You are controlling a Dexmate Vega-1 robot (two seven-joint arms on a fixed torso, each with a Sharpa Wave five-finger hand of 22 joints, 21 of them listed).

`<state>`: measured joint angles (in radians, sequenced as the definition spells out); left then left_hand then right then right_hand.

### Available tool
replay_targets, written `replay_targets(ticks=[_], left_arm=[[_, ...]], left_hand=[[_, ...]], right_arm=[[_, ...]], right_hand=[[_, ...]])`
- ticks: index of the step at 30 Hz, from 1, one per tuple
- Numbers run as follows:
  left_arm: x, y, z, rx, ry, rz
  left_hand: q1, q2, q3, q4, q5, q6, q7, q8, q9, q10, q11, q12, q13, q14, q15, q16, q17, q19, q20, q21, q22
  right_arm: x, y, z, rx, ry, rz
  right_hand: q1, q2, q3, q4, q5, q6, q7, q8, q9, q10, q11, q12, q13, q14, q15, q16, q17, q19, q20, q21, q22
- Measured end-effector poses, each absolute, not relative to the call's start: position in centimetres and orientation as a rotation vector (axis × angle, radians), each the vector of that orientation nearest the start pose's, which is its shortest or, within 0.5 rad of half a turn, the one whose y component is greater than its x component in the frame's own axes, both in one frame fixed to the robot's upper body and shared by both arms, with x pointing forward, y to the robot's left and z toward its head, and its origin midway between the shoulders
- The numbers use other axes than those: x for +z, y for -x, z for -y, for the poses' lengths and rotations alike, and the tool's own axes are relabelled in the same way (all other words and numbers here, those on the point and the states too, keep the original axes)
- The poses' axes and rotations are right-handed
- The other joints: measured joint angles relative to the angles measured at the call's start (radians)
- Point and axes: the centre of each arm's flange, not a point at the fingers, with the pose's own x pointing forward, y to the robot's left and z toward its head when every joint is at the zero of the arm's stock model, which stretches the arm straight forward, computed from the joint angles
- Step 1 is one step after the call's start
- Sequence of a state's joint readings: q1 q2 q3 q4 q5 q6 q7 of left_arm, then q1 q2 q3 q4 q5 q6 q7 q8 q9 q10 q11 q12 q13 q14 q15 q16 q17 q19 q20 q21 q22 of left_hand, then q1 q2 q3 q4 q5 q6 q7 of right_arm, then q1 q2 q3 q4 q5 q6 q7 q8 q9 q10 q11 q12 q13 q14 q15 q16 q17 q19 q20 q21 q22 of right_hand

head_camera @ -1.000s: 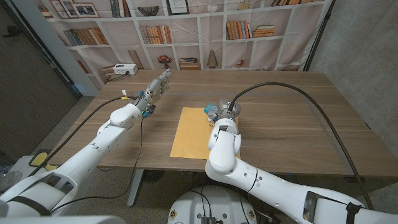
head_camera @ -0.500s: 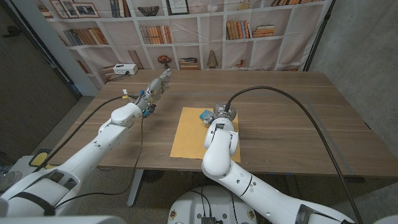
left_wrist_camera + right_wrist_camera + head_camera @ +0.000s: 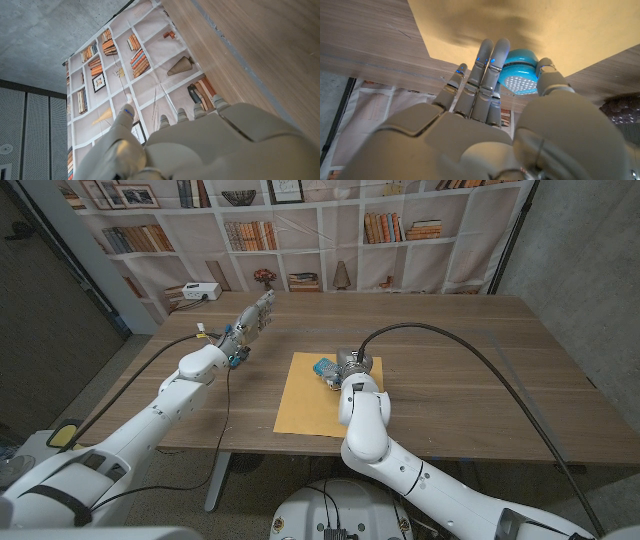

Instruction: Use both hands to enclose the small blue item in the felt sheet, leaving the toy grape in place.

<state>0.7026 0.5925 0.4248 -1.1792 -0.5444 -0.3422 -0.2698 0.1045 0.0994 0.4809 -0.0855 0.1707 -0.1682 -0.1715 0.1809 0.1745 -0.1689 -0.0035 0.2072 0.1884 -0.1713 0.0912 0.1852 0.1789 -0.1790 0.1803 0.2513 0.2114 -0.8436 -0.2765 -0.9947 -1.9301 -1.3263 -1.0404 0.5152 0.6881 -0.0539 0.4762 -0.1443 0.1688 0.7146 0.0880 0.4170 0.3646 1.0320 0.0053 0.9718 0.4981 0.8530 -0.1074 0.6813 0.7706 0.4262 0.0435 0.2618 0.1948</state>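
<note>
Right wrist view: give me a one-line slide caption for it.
Right hand pinches the small blue item over the yellow felt sheet, toy grape alongside on the table.

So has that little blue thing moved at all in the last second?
Yes. The blue item, held by the right hand, has shifted toward the robot's left and slightly nearer, from beyond the felt sheet's far edge to over it.

One felt sheet [image 3: 312, 393], one blue item [image 3: 519, 76], one grape toy [image 3: 621, 108].
</note>
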Motion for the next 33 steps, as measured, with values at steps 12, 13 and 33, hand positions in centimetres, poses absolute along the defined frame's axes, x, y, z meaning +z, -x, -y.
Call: replay_targets(ticks=[12, 13, 33], left_arm=[[1.5, -66.1, -30.4, -0.366, -0.25, 0.634], [1.6, -66.2, -30.4, -0.366, -0.25, 0.634], [1.9, -66.6, -29.9, -0.372, -0.254, 0.637]], left_hand=[[0.0, 0.0, 0.0, 0.0, 0.0, 0.0, 0.0, 0.0, 0.0, 0.0, 0.0, 0.0, 0.0, 0.0, 0.0, 0.0, 0.0, 0.0, 0.0, 0.0, 0.005], [0.0, 0.0, 0.0, 0.0, 0.0, 0.0, 0.0, 0.0, 0.0, 0.0, 0.0, 0.0, 0.0, 0.0, 0.0, 0.0, 0.0, 0.0, 0.0, 0.0, 0.005], [-0.008, -0.008, 0.004, 0.004, 0.0, 0.0, 0.0, 0.0, 0.0, 0.0, 0.0, 0.0, 0.0, 0.0, 0.0, 0.0, 0.0, 0.0, 0.0, 0.0, 0.005]], right_arm=[[-6.8, -52.6, 1.7, -0.013, 1.533, 0.211], [-6.9, -52.6, 1.7, -0.003, 1.541, 0.204], [-6.9, -53.5, 2.9, -0.006, 1.657, 0.125]], right_hand=[[0.0, 0.0, 0.0, 0.0, 0.005, 0.0, 0.0, -0.007, -0.008, 0.005, -0.004, 0.0, -0.007, 0.001, 0.0, -0.005, -0.006, 0.004, 0.004, 0.0, 0.0], [0.0, 0.0, 0.0, 0.0, 0.005, 0.0, 0.0, -0.008, -0.011, 0.005, -0.003, 0.0, -0.009, 0.004, 0.002, -0.005, -0.006, 0.004, 0.004, 0.0, 0.0], [-0.019, 0.052, -0.092, 0.041, 0.022, -0.031, -0.031, -0.208, -0.067, -0.279, 0.017, -0.144, 0.021, -0.081, 0.022, -0.092, -0.033, -0.03, 0.098, -0.026, 0.0]])
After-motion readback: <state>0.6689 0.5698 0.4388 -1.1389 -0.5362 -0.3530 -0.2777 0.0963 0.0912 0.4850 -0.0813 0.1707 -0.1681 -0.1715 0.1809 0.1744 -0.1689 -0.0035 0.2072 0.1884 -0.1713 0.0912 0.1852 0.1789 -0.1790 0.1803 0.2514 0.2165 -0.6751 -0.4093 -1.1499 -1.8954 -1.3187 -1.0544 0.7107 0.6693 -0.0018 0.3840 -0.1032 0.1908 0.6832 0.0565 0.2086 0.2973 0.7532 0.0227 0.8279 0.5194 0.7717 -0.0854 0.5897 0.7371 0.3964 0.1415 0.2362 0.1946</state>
